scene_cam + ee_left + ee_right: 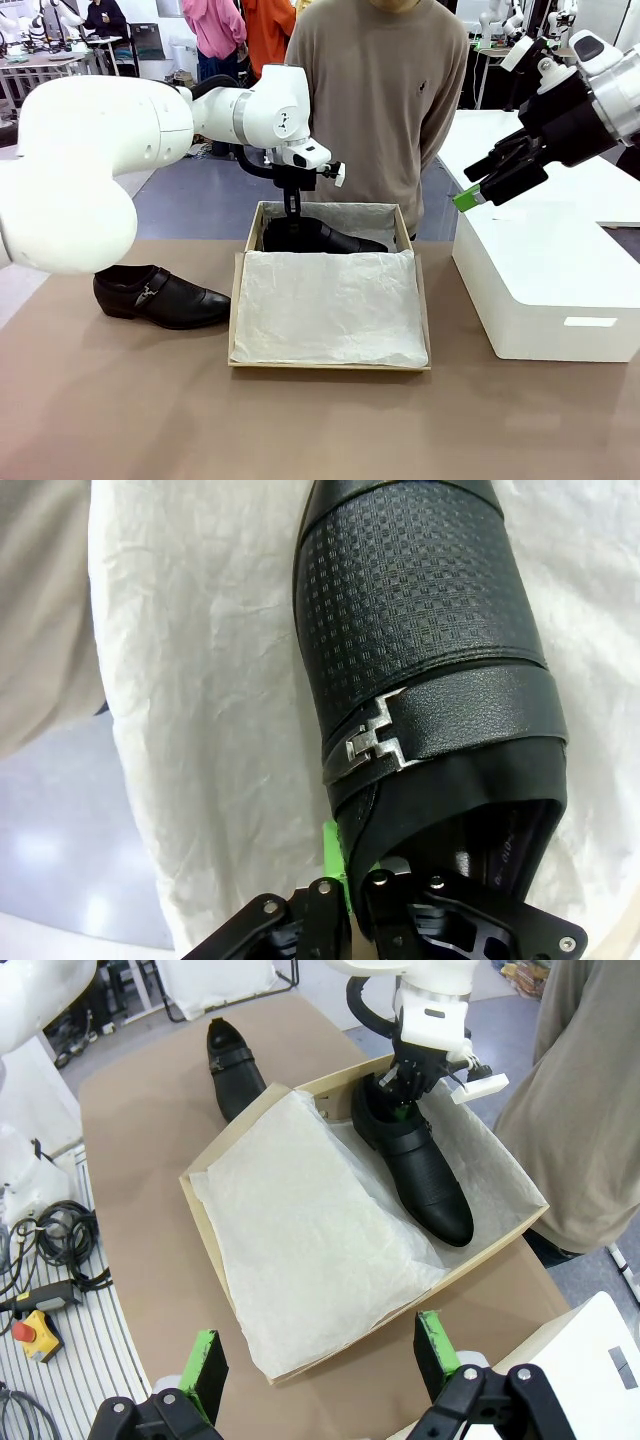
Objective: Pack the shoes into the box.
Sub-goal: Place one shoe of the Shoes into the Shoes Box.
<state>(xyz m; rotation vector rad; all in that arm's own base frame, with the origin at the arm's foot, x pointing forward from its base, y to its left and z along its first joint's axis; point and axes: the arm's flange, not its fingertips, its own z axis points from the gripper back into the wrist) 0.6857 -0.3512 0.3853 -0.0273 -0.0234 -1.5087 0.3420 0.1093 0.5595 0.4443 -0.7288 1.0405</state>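
One glossy black shoe (pixel 335 239) lies along the far side of the brown cardboard box (pixel 238 310), on white tissue paper (pixel 330 305). My left gripper (pixel 292 208) reaches down into the box and is shut on that shoe's heel rim. In the left wrist view a green pad (pixel 333 865) pinches the rim just behind the metal buckle (pixel 372 742). The other shoe (pixel 160 295) sits on the table left of the box. Over the white box, up at the right, my right gripper (pixel 466 187) hangs open and holds nothing. From the right wrist view, the right gripper (pixel 320 1355) looks down on the box (pixel 497 1240), the packed shoe (pixel 420 1165) and the loose shoe (pixel 232 1075).
A bigger white box (pixel 545 270) stands at the table's right side. A person (pixel 385 110) stands close behind the cardboard box at the far edge. Cables and a red button unit (pixel 40 1330) lie off the table's side.
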